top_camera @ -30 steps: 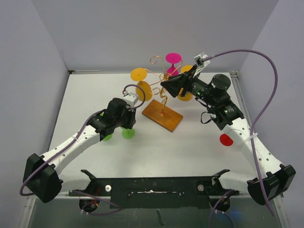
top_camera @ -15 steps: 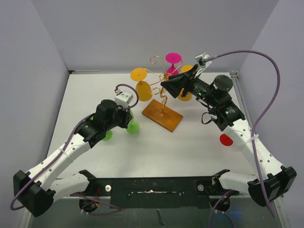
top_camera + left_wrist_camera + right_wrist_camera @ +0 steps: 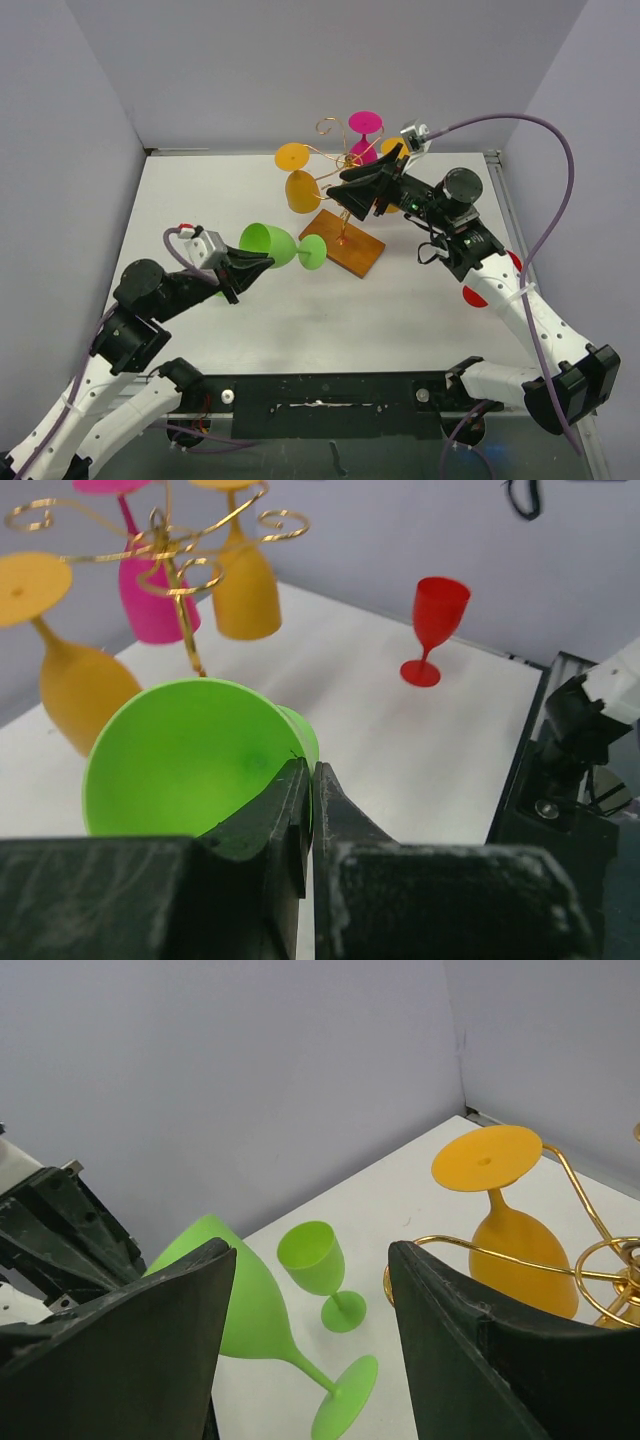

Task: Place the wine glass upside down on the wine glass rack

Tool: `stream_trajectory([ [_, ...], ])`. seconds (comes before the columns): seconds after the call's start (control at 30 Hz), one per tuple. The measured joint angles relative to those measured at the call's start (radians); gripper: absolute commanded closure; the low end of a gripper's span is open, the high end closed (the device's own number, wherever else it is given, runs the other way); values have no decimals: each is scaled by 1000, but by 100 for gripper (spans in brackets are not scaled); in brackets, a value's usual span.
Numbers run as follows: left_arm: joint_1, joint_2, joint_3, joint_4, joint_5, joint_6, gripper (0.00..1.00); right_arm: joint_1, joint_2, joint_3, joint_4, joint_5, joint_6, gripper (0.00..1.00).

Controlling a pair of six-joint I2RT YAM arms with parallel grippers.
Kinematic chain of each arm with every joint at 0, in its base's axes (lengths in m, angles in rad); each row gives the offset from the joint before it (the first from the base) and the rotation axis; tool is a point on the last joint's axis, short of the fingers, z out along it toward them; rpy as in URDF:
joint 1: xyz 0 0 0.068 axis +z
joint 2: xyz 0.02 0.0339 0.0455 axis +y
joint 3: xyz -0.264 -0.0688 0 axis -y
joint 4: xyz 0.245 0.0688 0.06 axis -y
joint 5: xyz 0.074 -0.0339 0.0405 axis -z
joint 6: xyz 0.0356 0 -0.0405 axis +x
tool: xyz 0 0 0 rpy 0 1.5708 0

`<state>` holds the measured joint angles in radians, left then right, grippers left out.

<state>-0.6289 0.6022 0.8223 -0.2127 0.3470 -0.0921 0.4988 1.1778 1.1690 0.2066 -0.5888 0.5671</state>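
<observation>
My left gripper [image 3: 252, 262] is shut on the rim of a green wine glass [image 3: 268, 243]. The glass is held off the table on its side, its foot [image 3: 313, 252] pointing at the wine glass rack. In the left wrist view the fingertips [image 3: 300, 780] pinch the bowl's edge [image 3: 190, 750]. The rack is gold wire [image 3: 338, 152] on a brown wooden base [image 3: 343, 243]. Orange glasses [image 3: 299, 190] and a magenta one [image 3: 364, 124] hang on it upside down. My right gripper [image 3: 338, 190] is open and empty beside the rack's stem. The right wrist view shows the held glass [image 3: 250, 1310].
A second, smaller green glass [image 3: 312, 1256] stands upright on the table below the held one. A red glass [image 3: 435, 620] stands at the right, partly hidden behind my right arm [image 3: 477, 296]. Grey walls close the back and sides.
My left arm has drawn back toward the near left and lifted the green glass, tipping it on its side. My right gripper has shifted slightly left at the rack.
</observation>
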Motion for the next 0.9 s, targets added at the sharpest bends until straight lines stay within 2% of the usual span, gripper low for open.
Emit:
stream_trajectory([
  [0.13, 0, -43, 2, 86, 86, -5, 100, 7, 0, -20, 51, -16, 22, 35],
  [0.3, 0, -74, 3, 199, 93, -15, 100, 16, 0, -34, 100, -17, 62, 35],
  [0.43, 0, -105, 5, 296, 39, -24, 100, 35, -10, -37, 135, 23, 98, 34],
  [0.7, 0, -115, -3, 495, -153, -16, 100, 66, -34, -51, 258, 85, 181, 35],
  [0.9, 0, -69, -11, 607, -193, 22, 100, 232, 11, -55, 343, 220, 227, 43],
])
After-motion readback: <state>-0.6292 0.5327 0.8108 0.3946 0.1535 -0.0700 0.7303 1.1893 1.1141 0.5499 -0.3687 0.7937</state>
